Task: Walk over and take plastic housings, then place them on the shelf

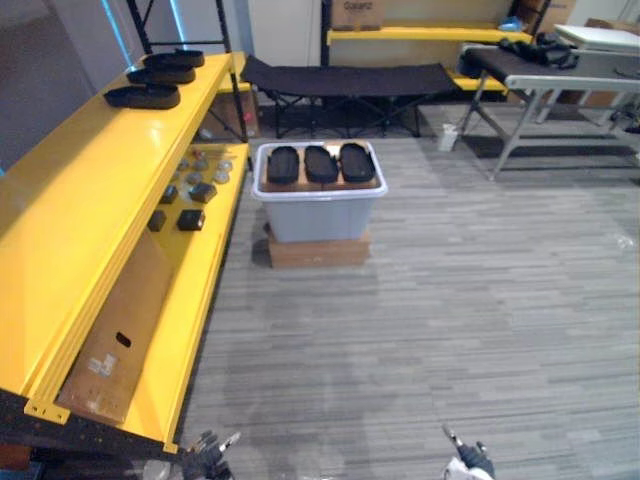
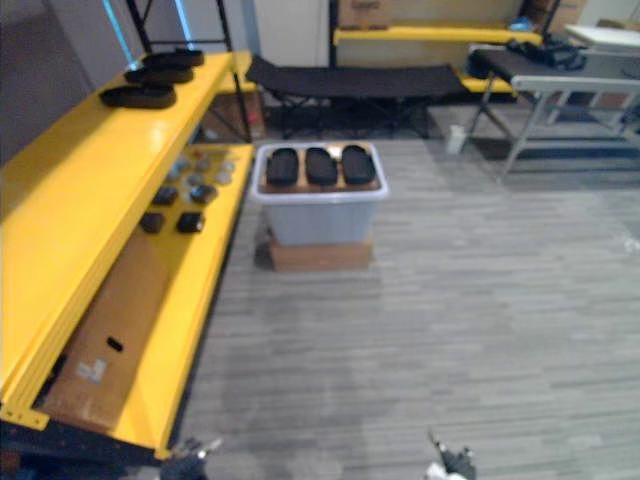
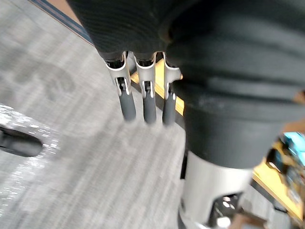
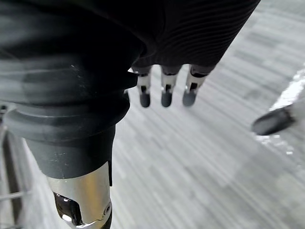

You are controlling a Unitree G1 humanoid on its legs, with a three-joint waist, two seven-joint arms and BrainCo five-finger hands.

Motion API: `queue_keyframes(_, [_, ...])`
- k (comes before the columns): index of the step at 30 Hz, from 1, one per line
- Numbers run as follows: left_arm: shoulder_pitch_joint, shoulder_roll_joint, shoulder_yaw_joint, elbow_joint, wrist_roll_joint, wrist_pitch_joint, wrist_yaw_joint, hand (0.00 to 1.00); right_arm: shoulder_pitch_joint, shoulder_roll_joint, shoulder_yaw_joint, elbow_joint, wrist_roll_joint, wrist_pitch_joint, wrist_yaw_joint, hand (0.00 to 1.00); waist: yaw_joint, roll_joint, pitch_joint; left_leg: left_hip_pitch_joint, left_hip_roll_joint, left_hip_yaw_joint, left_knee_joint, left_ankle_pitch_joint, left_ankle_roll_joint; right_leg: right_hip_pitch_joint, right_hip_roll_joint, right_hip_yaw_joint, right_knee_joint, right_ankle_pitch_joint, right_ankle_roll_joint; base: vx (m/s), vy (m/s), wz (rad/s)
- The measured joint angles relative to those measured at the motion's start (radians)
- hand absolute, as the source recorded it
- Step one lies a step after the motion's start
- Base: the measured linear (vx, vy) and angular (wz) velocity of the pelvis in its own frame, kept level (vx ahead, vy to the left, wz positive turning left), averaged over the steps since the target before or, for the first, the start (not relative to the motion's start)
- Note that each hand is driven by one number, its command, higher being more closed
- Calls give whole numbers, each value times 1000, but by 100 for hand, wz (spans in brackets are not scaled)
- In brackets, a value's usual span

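Hanging low, left hand [image 3: 143,102] and right hand [image 4: 166,98] are empty, fingers straight — three plastic housings [image 1: 320,163] lie far ahead, seemingly atop a grey bin [image 1: 320,218].

The plastic housings [image 1: 320,163] are glossy black, the bin [image 1: 320,218] pale grey (the box [image 1: 320,250] under it is cardboard brown), the shelf [image 1: 90,190] bright yellow, and the floor [image 1: 460,330] grey in thin, streaked plank stripes.
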Motion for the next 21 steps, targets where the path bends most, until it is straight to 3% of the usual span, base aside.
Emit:
queue_keyframes(3, [27,-26,12,6,12,-15,-34,100,36,2,1,2,0,19,2,0,1,8,-2,3,1,1,-1,-2,-2,3,-1,-1,4,-6,2,-125,5,-2])
queue_keyframes(4, [31,-26,8,11,-28,-29,-77,100,40,2,1,5,0,21,2,0,0,12,-4,1,1,2,-1,-3,0,4,-1,-2,-3,-6,2,-85,15,-5])
queue_keyframes(6, [28,-23,-24,-4,-132,-46,-207,100,43,3,2,17,-5,22,4,0,-1,15,-4,-1,1,2,-2,-4,1,16,6,-8,-26,-6,2,-38,3,3])
queue_keyframes(9, [7,-21,-160,-111,-325,-50,-449,100,50,5,4,21,-31,31,14,0,0,14,-10,-16,-3,-4,-2,-3,-1,20,6,-24,-48,-3,6,15,11,9])
queue_keyframes(10, [-6,-22,-177,-118,-362,-48,-491,100,49,5,4,21,-32,32,19,0,0,16,-10,-17,-5,-4,-2,-2,-2,20,5,-24,-48,2,11,53,26,4])
queue_keyframes(12, [-45,-24,-205,-124,-508,-21,-639,100,45,10,4,21,-38,33,24,0,-2,11,-13,-17,-10,-7,-1,-2,1,22,2,-24,-47,32,10,93,16,2])
queue_keyframes(14, [-57,-22,-212,-137,-613,4,-741,100,35,11,3,21,-39,32,25,0,-7,9,-13,-16,-10,-7,-1,-1,3,20,3,-26,-50,34,11,111,-4,3])
queue_keyframes(21, [-70,-18,-246,-143,-772,93,-926,100,-26,10,4,19,-42,26,40,0,-16,10,-11,-14,-14,0,5,0,3,27,1,-26,-60,35,9,58,-12,0])
